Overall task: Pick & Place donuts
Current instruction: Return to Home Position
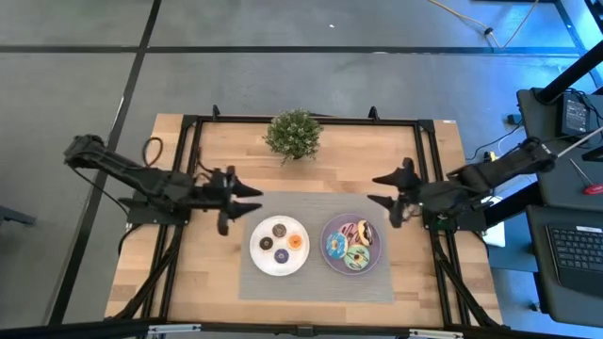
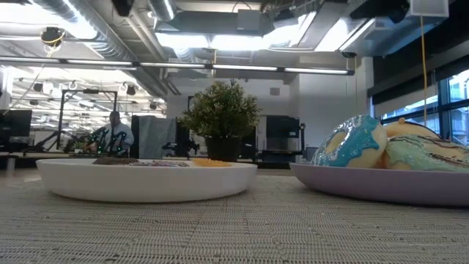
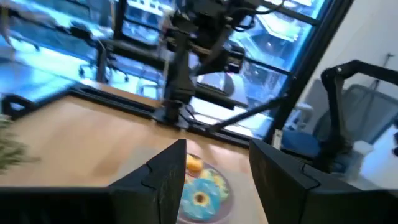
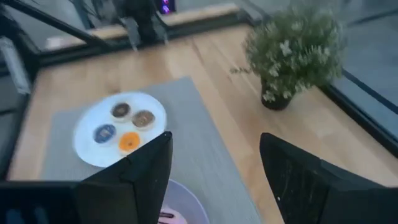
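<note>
Seen from above, mid-frame on the grey mat (image 1: 316, 202): white plate (image 1: 256, 254) at left, carrying four mini donuts (image 1: 279, 230), with the orange mini (image 1: 295, 241) toward its right edge. Just beside it at right, not touching, purple plate (image 1: 328, 260), heaped with four larger donuts (image 1: 355, 257), the blue-frosted donut (image 1: 335, 247) on its left side. Above and left of the white plate, the left gripper (image 1: 256, 200), tips pointing right, fingers part open, nothing between them; minis just below and right of it, untouched. Above and right of the purple plate, the right gripper (image 1: 373, 188), tips pointing left, also part open and empty; larger donuts just below and left of it, untouched. At top centre of the wooden table (image 1: 217, 273), behind both plates, a potted plant (image 1: 294, 134). From the left wrist, the same gap between dark fingers (image 3: 165, 180), with the larger donuts framed in it farther off. From the right wrist, dark fingers (image 4: 149, 168) well apart, with all four minis on the white plate beyond them at centre left. At table level, both plates side by side, the blue-frosted donut at right of frame, a person far back at left (image 2: 113, 133).
</note>
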